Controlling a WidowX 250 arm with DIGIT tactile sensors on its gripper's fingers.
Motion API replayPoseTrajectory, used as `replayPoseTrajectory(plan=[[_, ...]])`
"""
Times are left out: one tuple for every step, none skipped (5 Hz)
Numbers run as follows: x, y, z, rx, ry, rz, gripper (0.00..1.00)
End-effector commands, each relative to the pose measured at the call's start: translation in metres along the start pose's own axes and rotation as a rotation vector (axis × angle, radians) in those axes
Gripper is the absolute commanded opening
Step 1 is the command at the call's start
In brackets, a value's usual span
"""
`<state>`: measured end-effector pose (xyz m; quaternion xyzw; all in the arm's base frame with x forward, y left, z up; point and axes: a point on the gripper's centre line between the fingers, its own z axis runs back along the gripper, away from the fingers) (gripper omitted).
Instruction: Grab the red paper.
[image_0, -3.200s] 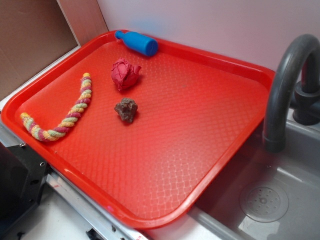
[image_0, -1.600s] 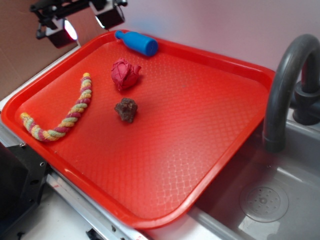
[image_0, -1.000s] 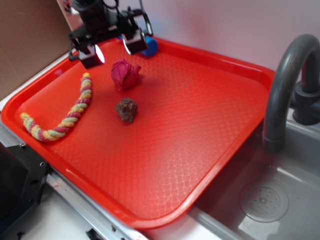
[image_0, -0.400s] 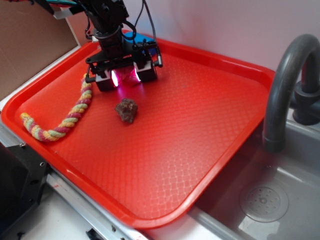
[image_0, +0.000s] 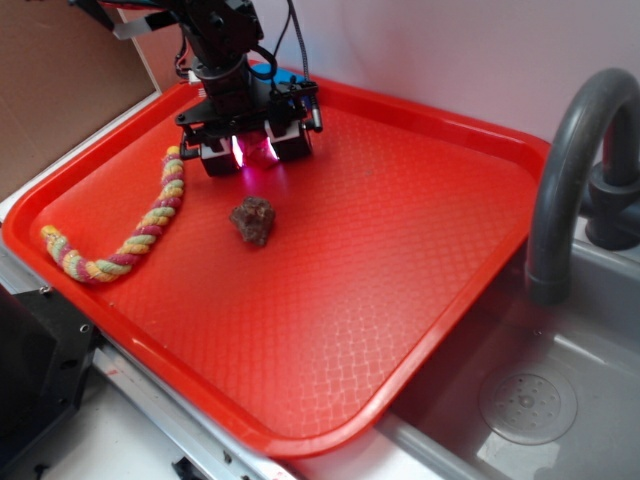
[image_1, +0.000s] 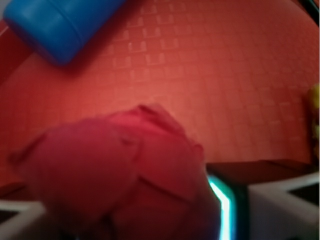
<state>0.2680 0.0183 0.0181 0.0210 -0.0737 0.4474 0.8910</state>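
Note:
The red paper (image_0: 256, 150), a wrinkly pinkish-red ball, lies on the far left part of the red tray (image_0: 400, 260). My gripper (image_0: 253, 153) is lowered over it, with one finger on each side. The jaws have closed partway, and the paper is between them. In the wrist view the paper (image_1: 115, 170) fills the lower middle. The white right finger (image_1: 272, 205) sits just beside it, with a bright strip at its edge. The left finger (image_1: 12, 212) shows only at the frame's edge. Whether the pads touch the paper is unclear.
A dark brown rocky lump (image_0: 252, 219) lies just in front of the gripper. A striped rope (image_0: 150, 220) curves to the left. A blue bottle (image_1: 55, 25) lies behind, near the tray's far rim. A grey faucet (image_0: 570, 170) and a sink (image_0: 530, 400) are to the right.
The gripper came in from the upper left, moved over the tray and came down around the red paper. In the last half second it shifted slightly. The paper has stayed in place.

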Motion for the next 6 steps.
replayPoseTrajectory(plan=[[0.001,0.002,0.089,-0.262,0.097,-0.205,0.00],[-0.013,0.004,0.134,-0.310,0.223,-0.433,0.00],[-0.028,0.010,0.161,-0.305,0.197,-0.519,0.00],[-0.041,0.027,0.187,-0.266,0.110,-0.551,0.00],[-0.046,0.034,0.194,-0.255,0.074,-0.541,0.00],[-0.046,0.035,0.195,-0.226,0.084,-0.507,0.00]])
